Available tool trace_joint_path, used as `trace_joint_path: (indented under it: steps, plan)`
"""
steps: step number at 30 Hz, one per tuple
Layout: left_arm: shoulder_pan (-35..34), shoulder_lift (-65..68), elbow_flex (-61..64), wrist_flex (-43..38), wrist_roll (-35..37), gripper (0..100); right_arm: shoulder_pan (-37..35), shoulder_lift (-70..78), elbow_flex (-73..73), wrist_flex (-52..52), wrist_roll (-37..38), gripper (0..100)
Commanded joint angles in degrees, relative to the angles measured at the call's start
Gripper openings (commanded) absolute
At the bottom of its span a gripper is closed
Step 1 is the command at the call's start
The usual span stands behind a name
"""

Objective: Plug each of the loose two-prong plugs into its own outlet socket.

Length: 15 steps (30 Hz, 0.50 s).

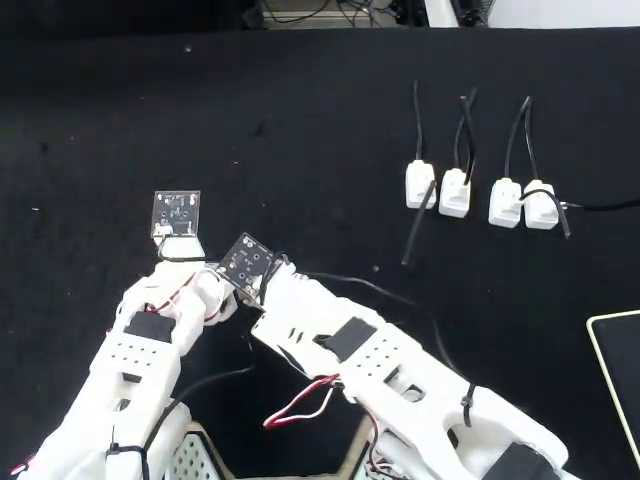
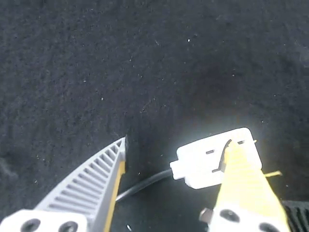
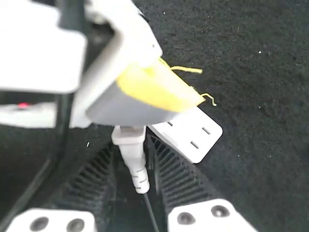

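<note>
A white outlet socket (image 2: 207, 162) with two pairs of slots lies on the black mat, with a dark cord leaving one end. My left gripper (image 2: 177, 144) is open. Its yellow-taped finger (image 2: 241, 179) rests over the socket and the other finger stands well apart. My right gripper (image 3: 131, 147) is shut on a white plug (image 3: 133, 159) by its ribbed cord end, right beside the socket (image 3: 193, 135). The plug's front is hidden under the left arm's yellow-taped finger (image 3: 149, 92). In the high view both grippers (image 1: 215, 290) (image 1: 262, 285) meet at the lower left.
Several white blocks with black cords (image 1: 454, 192) lie in a row at the upper right, with a loose black cord (image 1: 420, 225) below them. A flat device with a pale rim (image 1: 615, 380) sits at the right edge. The table's back edge runs along the top.
</note>
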State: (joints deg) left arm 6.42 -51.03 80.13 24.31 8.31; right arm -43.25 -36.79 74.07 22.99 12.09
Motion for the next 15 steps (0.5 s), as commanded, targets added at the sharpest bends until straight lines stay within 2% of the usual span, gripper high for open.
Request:
trace_joint_path:
  steps: [1, 5, 15]
  plan:
    - [0.84, -0.79, -0.31, -0.79, -0.7, 32, 0.88, -1.45, -0.57, -0.97, -0.53, 1.1]
    - [0.84, -0.79, -0.31, -0.79, -0.7, 32, 4.13, -8.4, 1.19, 0.26, -0.62, 1.1]
    - [0.84, -0.79, -0.31, -0.88, -0.7, 32, 3.34, -22.37, 7.08, 0.62, -4.04, 1.1]
